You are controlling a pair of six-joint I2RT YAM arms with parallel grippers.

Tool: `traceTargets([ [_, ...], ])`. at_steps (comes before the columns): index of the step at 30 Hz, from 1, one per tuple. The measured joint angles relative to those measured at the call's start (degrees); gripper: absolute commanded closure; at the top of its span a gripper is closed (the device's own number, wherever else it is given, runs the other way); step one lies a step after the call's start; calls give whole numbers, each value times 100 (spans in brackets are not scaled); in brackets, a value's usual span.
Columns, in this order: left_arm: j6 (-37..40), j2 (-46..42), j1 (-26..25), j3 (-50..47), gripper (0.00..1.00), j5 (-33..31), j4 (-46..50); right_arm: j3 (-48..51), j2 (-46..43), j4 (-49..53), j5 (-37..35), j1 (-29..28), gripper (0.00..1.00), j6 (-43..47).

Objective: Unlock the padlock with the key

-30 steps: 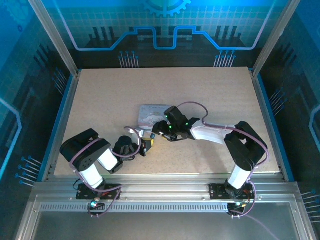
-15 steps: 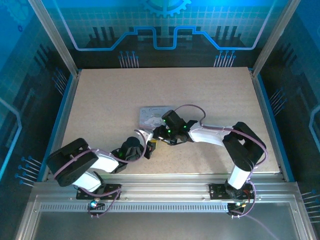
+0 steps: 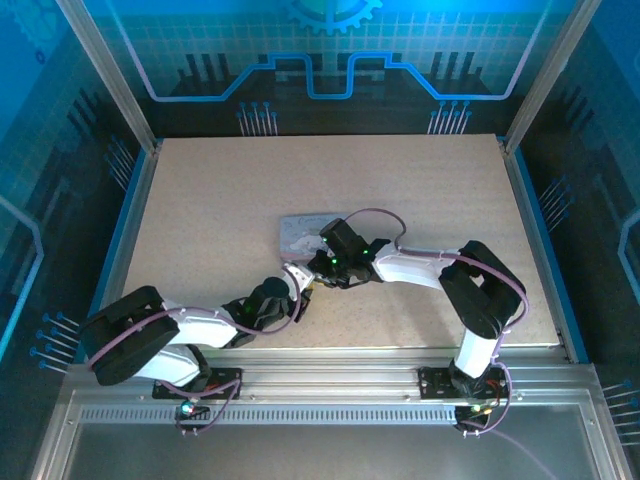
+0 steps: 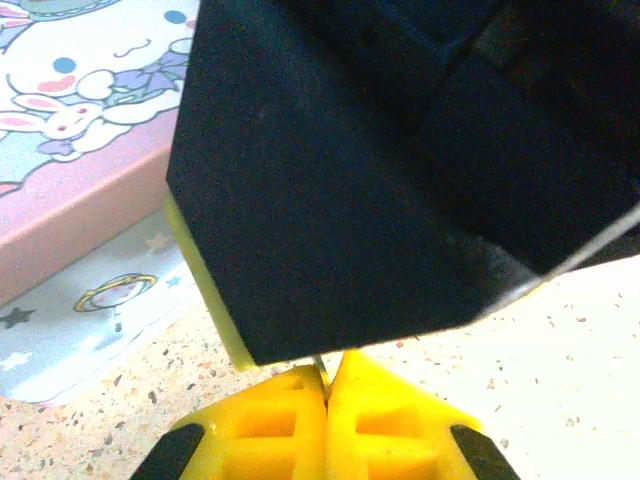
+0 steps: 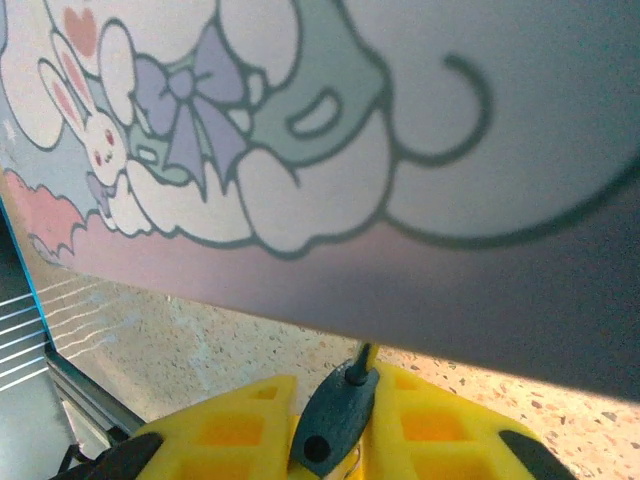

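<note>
Near the tin point(image 4: 80, 190), left gripper point(image 4: 325, 400) pinches the thin, likely slippery key point(image 4: 320, 364); right gripper point(image 5: 338, 388) squeezes the tiny padlock point(image 5: 325, 430) by its body.

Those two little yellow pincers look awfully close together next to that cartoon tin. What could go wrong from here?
1. The key is a thin sliver pinched at the very tips of the left tool; a small push might twist it or make it slip out.
2. The right tool, holding the padlock, sits almost against the left one, so they may bump.
3. The tin looms right by the padlock and could get shoved.
</note>
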State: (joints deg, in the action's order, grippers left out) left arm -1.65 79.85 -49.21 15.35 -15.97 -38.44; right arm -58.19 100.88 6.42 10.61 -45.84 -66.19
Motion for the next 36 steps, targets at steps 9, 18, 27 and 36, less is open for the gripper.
traceTargets([
  [9,164,70,-192,192,97,-328,258,81,-63,-31,63,81,100,-22],
  [18,-164,-33,-197,385,57,-179,662,313,-308,127,59,529,100,730],
  [27,-671,-1071,-181,245,54,205,1158,839,-1067,291,146,1305,100,1958],
  [36,-883,-2124,140,240,53,415,1998,802,-669,328,981,2063,100,2905],
])
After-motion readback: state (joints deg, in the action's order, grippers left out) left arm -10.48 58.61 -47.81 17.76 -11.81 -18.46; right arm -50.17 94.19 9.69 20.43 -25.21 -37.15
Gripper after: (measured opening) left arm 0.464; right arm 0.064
